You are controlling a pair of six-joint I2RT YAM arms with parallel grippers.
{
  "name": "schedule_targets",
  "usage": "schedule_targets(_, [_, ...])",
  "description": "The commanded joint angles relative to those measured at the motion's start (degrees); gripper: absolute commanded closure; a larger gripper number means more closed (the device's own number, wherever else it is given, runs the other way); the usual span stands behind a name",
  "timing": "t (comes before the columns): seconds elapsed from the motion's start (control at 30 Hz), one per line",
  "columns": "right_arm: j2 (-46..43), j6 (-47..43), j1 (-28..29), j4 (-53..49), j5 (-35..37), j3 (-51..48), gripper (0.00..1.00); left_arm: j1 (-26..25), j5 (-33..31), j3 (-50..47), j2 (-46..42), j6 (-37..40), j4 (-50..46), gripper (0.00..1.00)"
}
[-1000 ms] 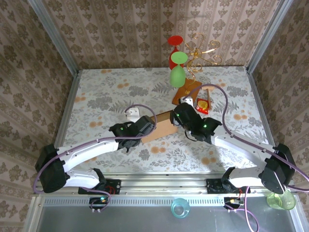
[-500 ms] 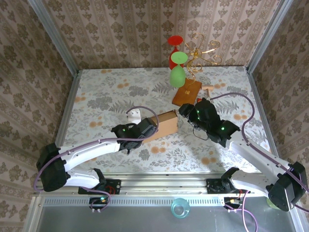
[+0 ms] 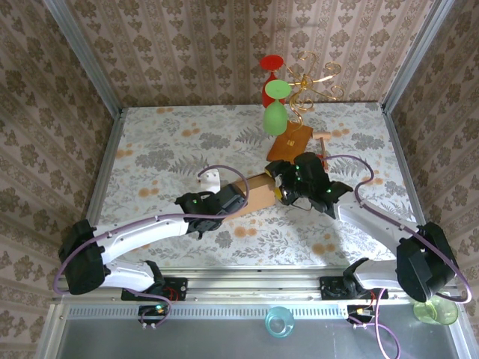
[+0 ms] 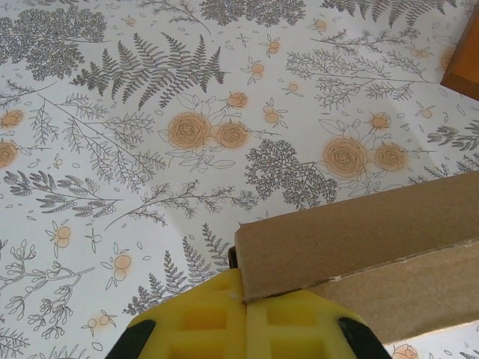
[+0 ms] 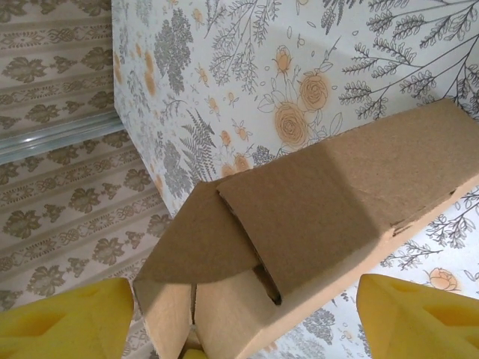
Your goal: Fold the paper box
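Observation:
The paper box (image 3: 258,193) is a light-brown cardboard box lying mid-table between the two arms. My left gripper (image 3: 233,200) sits at its left end. In the left wrist view the yellow fingers (image 4: 202,325) are pressed together, with a corner edge of the box (image 4: 374,239) pinched in their seam. My right gripper (image 3: 281,188) is at the box's right end. In the right wrist view it (image 5: 243,321) stands open, one yellow finger (image 5: 67,318) on each side of the box end (image 5: 344,194). A straight-edged flap there sticks out, and a gap shows beside it.
A darker wooden block (image 3: 290,142) lies just behind the right gripper, and its corner (image 4: 468,60) shows in the left wrist view. Red and green glasses (image 3: 273,101) and a gold wire stand (image 3: 314,78) are at the back. A blue cup (image 3: 279,321) and a green cup (image 3: 434,310) sit beyond the near rail.
My right gripper let go, drew back to the right with its jaws widening, then came back to straddle the box's right end. The left gripper kept its hold and barely moved.

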Motion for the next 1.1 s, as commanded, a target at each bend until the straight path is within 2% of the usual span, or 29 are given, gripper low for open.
schedule_targets(0.0, [1.03, 2.54, -0.74, 3.18, -2.18, -0.53, 0.24, -0.72, 2.81, 0.14, 1.89, -0.65, -5.16, 1.00])
schedule_targets(0.27, [1.70, 3.47, -2.41, 5.58, -2.29, -4.22, 0.36, -0.91, 2.78, 0.77, 2.04, -0.49, -5.51, 1.00])
schedule_targets(0.5, [3.07, 3.62, -2.58, 7.00, -2.89, -4.76, 0.44, -3.03, 3.07, 1.91, -0.99, 0.26, -5.05, 0.79])
schedule_targets(0.73, [4.05, 4.05, -2.60, 8.28, -3.15, -5.55, 0.47, -4.38, 8.30, -1.21, -13.45, 0.43, 2.22, 0.67])
schedule_targets(0.8, [4.29, 4.06, -2.60, 8.33, -2.98, -5.37, 0.47, -2.73, 10.50, -2.83, -16.79, -0.07, 3.93, 0.62])
schedule_targets(0.97, [4.84, 4.12, -2.60, 8.77, -3.37, -5.55, 0.50, 5.35, 22.11, -7.75, -21.23, -1.27, 9.45, 0.52])
schedule_targets(1.07, [4.43, 4.23, -2.53, 8.68, -3.33, -5.98, 0.52, 9.86, 29.39, -11.43, -21.66, -2.65, 15.14, 0.50])
